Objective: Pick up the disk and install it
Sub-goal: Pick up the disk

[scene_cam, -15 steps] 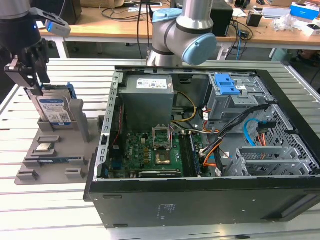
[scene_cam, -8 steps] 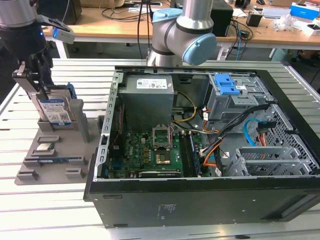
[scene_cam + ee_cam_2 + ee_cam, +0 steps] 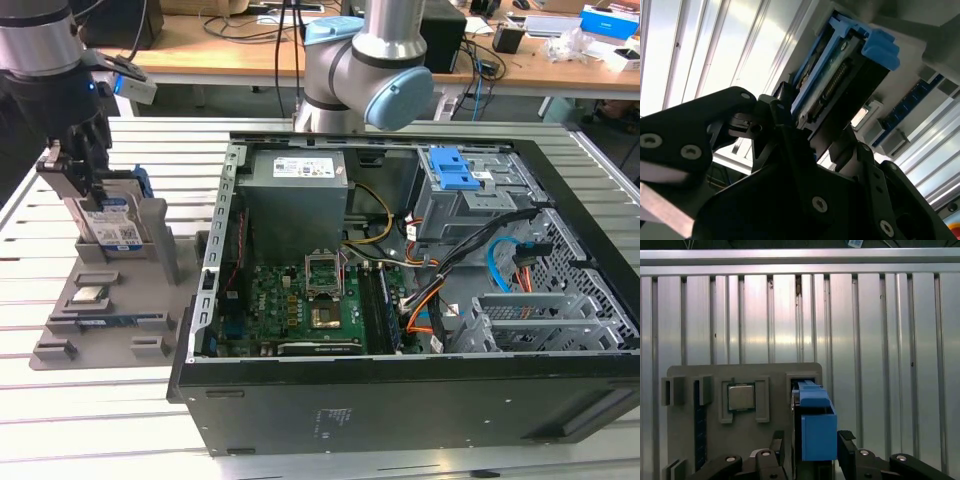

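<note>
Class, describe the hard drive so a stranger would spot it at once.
At the exterior view's left of the open black computer case lies a grey plastic parts holder. The silver metal hard drive in its blue plastic carrier stands on edge in it, the only tall, blue-framed part beside the small square silver processor chip and thin dark memory stick.

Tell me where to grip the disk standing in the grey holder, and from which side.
Grip the disk by its two broad flat faces near the top, coming straight down from above. It stands upright on edge in the grey holder, so probably only its upper part is free. The gripper straddles it that way now.
</note>
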`<act>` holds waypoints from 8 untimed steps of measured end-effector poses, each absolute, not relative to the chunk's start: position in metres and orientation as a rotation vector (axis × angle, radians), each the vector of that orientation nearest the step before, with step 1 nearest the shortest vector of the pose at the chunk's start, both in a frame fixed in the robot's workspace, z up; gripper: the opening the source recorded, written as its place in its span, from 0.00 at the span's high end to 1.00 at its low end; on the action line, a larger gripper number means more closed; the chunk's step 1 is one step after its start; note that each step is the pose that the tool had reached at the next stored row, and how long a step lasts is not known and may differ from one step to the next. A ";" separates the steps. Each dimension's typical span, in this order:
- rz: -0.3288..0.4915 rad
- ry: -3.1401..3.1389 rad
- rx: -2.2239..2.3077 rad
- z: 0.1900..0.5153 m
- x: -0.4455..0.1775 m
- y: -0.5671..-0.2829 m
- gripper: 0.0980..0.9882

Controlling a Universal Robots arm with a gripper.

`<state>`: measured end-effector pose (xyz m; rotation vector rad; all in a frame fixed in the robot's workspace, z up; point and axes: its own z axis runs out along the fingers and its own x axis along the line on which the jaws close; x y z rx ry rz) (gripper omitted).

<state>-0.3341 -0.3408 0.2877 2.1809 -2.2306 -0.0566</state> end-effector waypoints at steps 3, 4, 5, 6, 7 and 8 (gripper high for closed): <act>-0.057 -2.229 2.183 0.284 -0.334 -0.341 0.50; -0.057 -2.228 2.183 0.284 -0.334 -0.341 0.50; -0.057 -2.228 2.184 0.283 -0.334 -0.341 0.50; -0.057 -2.228 2.183 0.283 -0.334 -0.341 0.50; -0.057 -2.228 2.184 0.283 -0.334 -0.341 0.50; -0.057 -2.228 2.184 0.283 -0.334 -0.341 0.50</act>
